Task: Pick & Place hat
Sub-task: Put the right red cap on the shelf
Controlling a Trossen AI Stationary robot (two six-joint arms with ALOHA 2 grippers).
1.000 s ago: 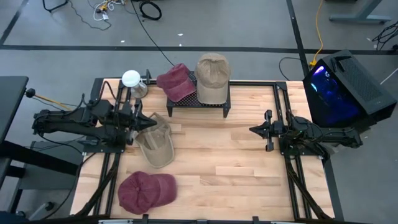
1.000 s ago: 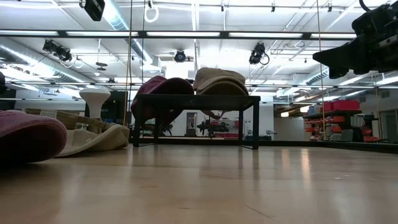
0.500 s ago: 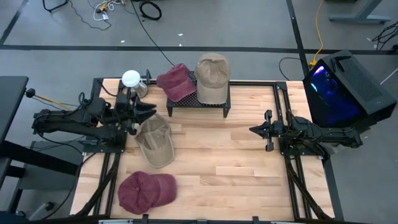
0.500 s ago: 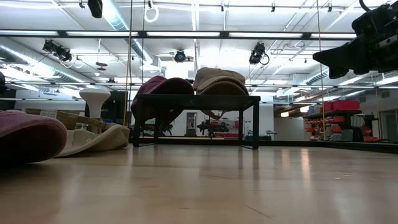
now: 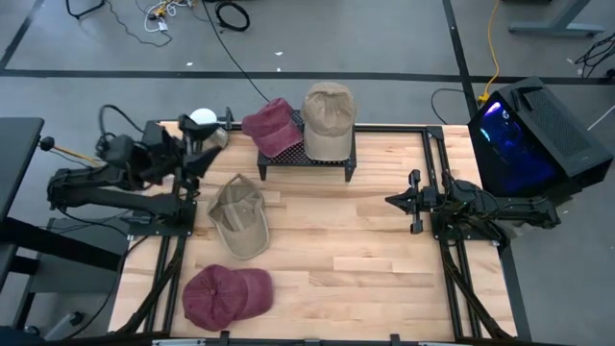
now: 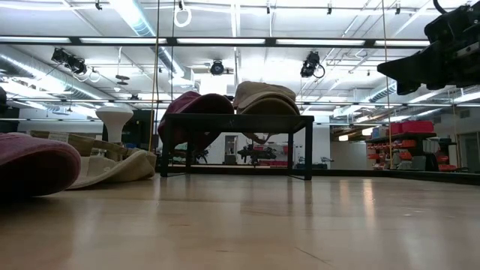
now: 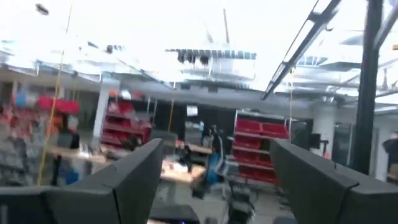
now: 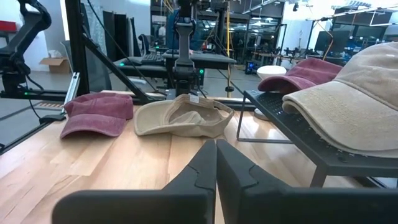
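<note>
Table [image 5: 365,250], light wood, with four caps and a black rack. Rack [image 5: 306,154] at the far edge, near the middle; on it a maroon cap [image 5: 271,126] beside a tan cap [image 5: 328,118], the two touching. Loose tan cap [image 5: 238,218] lying upside down on the wood, left of centre, just in front of the rack's left end; in the right wrist view its hollow faces up [image 8: 184,116]. Second maroon cap [image 5: 225,295] at the near left corner, crown up, apart from the loose tan one; it fills the left edge of the low view [image 6: 34,161]. Left gripper [image 5: 205,154] raised at the far left corner, close to a white round object [image 5: 203,118], clear of every cap; its wrist camera looks out into the room, fingers [image 7: 118,183] spread wide with nothing between them. Right gripper [image 5: 396,200] at the right side of the table, well apart from all caps, fingers [image 8: 199,171] pressed together and empty.
</note>
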